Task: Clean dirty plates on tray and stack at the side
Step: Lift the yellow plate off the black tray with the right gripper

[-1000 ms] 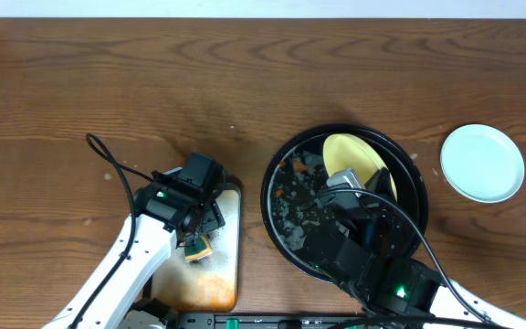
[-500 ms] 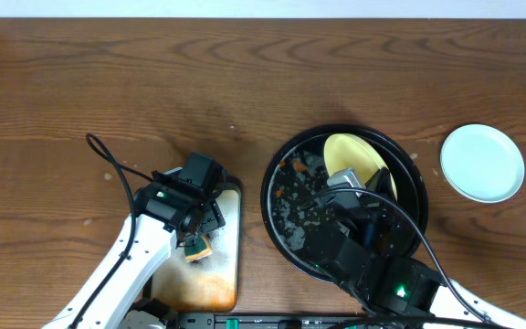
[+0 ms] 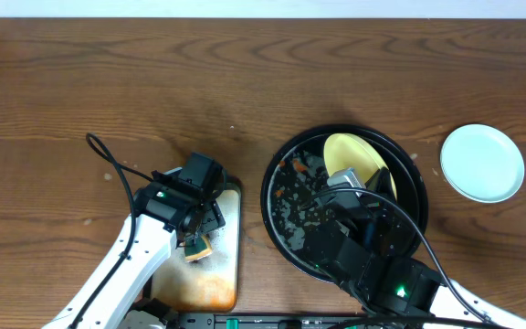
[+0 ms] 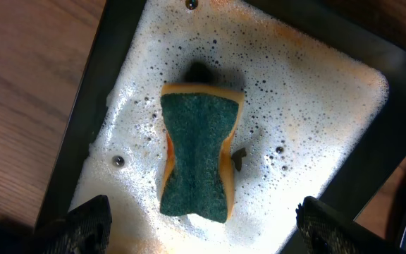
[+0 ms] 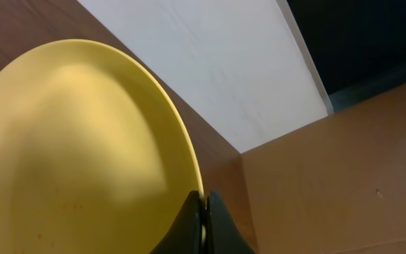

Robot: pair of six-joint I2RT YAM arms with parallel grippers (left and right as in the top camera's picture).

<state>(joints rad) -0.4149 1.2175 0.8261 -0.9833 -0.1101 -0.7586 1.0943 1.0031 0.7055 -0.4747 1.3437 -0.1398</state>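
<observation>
Right gripper (image 5: 203, 212) is pinched tight on the rim of the yellow plate (image 5: 76, 155), with the two dark fingertips meeting right at the edge in the wrist view. From above, the plate (image 3: 350, 151) sits tipped up just beyond the gripper (image 3: 345, 180), over the far part of the black tray (image 3: 268, 196). That tray is right under the gripper and it's a mess, with white soapy flecks and orange bits all over its floor.

Off to the gripper's right, well clear of the tray rim, a pale mint plate (image 3: 482, 163) lies flat on the wooden table (image 3: 108, 73). It looks clean from here.

Way over on the other side, the left gripper (image 4: 206, 222) has its jaws spread wide with nothing between them. It hangs over the sponge (image 4: 199, 159), which lies green side up in the foam directly below. The sponge is in a rectangular tray (image 4: 94, 85) full of white suds, with rusty orange stains toward the near end in the overhead view (image 3: 217, 291). A black cable (image 3: 99, 151) loops across the wood beside that arm.

The tabletop is dark brown with heavy grain. A white wall (image 5: 210, 63) runs along its far edge.
</observation>
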